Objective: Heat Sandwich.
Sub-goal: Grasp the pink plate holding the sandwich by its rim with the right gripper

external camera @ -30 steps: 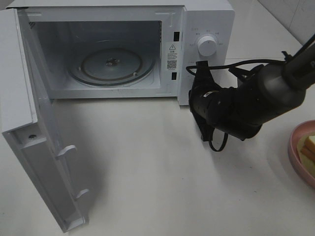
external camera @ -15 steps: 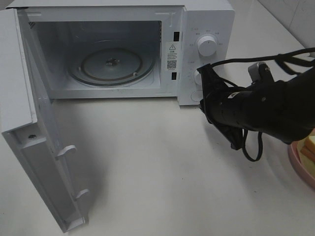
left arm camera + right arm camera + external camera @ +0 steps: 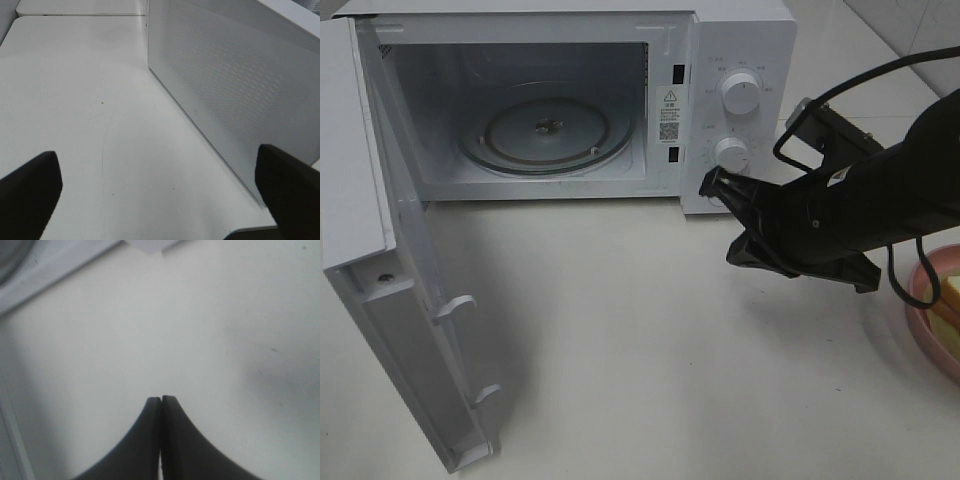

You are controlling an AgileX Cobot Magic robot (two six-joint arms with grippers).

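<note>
Sandwich (image 3: 949,297) lies on the plate (image 3: 918,292) at the far right edge of the table (image 3: 650,340), well apart from the microwave (image 3: 740,40). Only a yellowish corner of it shows in the high view. The microwave's door (image 3: 410,320) stands swung wide to the left, and the glass turntable (image 3: 545,130) shows inside the cavity. The right arm reaches across in front of the control panel. The right claw (image 3: 712,182) is close beside the lower knob (image 3: 731,152), but I cannot tell if it touches the panel. Its jaws are pressed tight together with nothing between them, hanging above bare table in its wrist view. The left claw (image 3: 157,160) is outside the high view. In its own wrist view the two fingers (image 3: 30,195) stand spread wide and hold nothing, above the table beside the microwave's perforated door.
</note>
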